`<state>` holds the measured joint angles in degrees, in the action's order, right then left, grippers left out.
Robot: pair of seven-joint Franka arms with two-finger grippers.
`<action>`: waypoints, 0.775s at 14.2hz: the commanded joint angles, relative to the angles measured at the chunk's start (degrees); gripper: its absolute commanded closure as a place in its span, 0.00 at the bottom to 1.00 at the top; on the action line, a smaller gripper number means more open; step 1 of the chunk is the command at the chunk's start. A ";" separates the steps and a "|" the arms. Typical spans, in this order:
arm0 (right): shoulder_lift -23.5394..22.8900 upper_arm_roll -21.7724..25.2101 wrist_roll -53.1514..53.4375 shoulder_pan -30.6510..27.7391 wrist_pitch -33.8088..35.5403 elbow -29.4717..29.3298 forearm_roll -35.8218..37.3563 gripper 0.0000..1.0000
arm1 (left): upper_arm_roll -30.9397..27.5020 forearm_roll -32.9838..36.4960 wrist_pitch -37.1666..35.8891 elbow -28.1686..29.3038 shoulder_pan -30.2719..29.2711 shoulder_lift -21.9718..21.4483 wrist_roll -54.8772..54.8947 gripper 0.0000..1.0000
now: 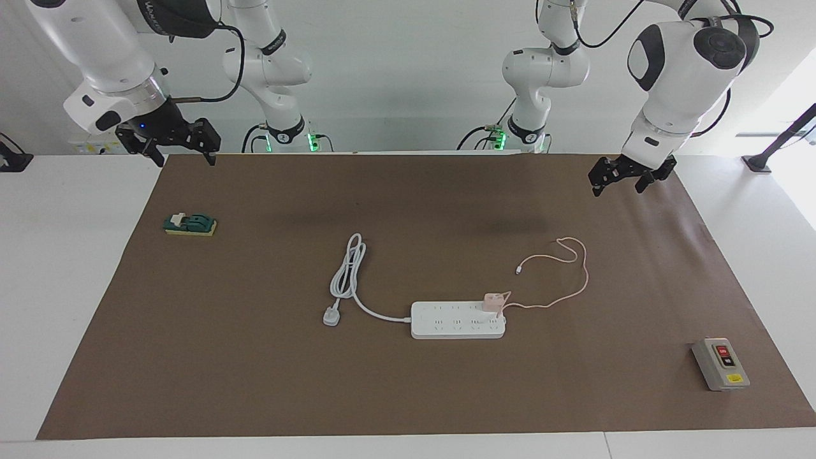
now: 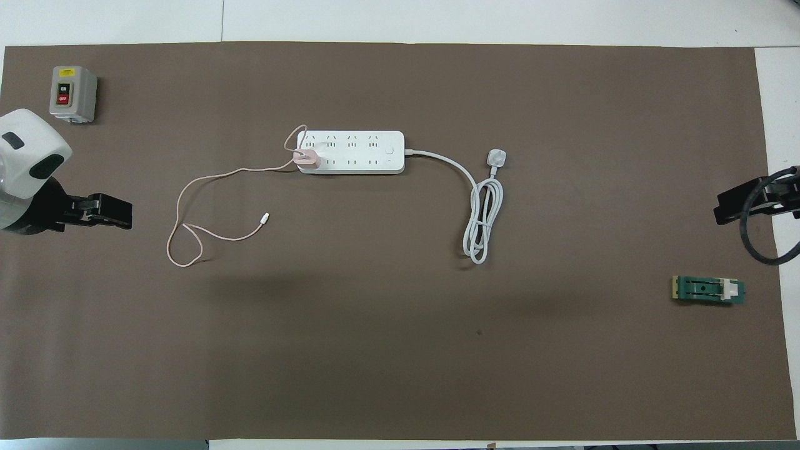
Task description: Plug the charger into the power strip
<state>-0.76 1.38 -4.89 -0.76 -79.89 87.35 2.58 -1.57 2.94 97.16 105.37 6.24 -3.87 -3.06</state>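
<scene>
The white power strip (image 1: pixel 446 326) (image 2: pixel 356 152) lies flat in the middle of the brown mat. The pale pink charger (image 1: pixel 492 301) (image 2: pixel 307 158) stands on the outlet at the strip's end toward the left arm. Its thin pink cable (image 1: pixel 577 280) (image 2: pixel 187 187) loops loosely over the mat toward the left arm's end, with its free tip lying on the mat. My left gripper (image 1: pixel 618 190) (image 2: pixel 122 212) hangs open and empty over the mat's edge, well away from the strip. My right gripper (image 1: pixel 185 161) (image 2: pixel 722 208) hangs open and empty over the mat's edge at its own end.
The strip's thick white cord (image 1: pixel 347 271) (image 2: pixel 481 225) is coiled beside it, ending in a white three-pin plug (image 1: pixel 331 315) (image 2: pixel 495 157). A grey box with red and black buttons (image 1: pixel 720 363) (image 2: pixel 73 94) stands toward the left arm's end. A green block (image 1: pixel 190 224) (image 2: pixel 708 290) lies toward the right arm's end.
</scene>
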 commanded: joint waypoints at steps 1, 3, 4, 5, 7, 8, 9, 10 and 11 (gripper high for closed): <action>0.76 -0.59 0.40 -0.56 -0.27 1.07 0.93 0.00 | 4.18 -0.30 -4.25 -3.15 -4.29 1.77 2.52 0.00; 0.76 -0.59 0.32 -0.56 -0.27 1.07 0.93 0.00 | 5.35 -1.27 -3.99 -3.23 -4.93 1.68 2.89 0.00; 0.76 -0.59 0.40 -0.56 -0.27 1.07 0.93 0.00 | 5.18 -2.58 -3.82 -3.93 -4.66 1.68 2.54 0.00; 0.76 -0.59 0.40 -0.56 -0.27 1.07 0.93 0.00 | 5.17 -3.03 -3.56 -4.03 -4.66 1.68 2.01 0.00; 0.76 -0.59 0.40 -0.56 -0.27 1.07 0.93 0.00 | 5.09 -3.03 -3.38 -4.29 -4.57 1.76 1.13 0.00; 0.76 -0.59 0.40 -0.56 -0.27 1.07 0.93 0.00 | 5.09 -3.03 -2.77 -4.38 -4.57 1.85 1.04 0.00; 0.76 -0.59 0.40 -0.56 -0.27 1.07 0.93 0.00 | 5.09 -3.03 -1.46 -4.29 -4.57 1.94 0.78 0.00; 0.76 -0.59 0.32 -0.56 -0.27 1.07 0.93 0.00 | 5.09 -3.03 -0.75 -4.29 -4.48 1.94 0.34 0.00; 0.76 -0.59 0.40 -0.56 -0.27 1.07 0.93 0.00 | 5.00 -3.03 -0.83 -4.20 -4.31 1.77 0.25 0.00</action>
<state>-0.75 1.38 -4.89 -0.76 -79.89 87.35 2.58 3.04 0.61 95.80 102.26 2.51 -2.81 -2.15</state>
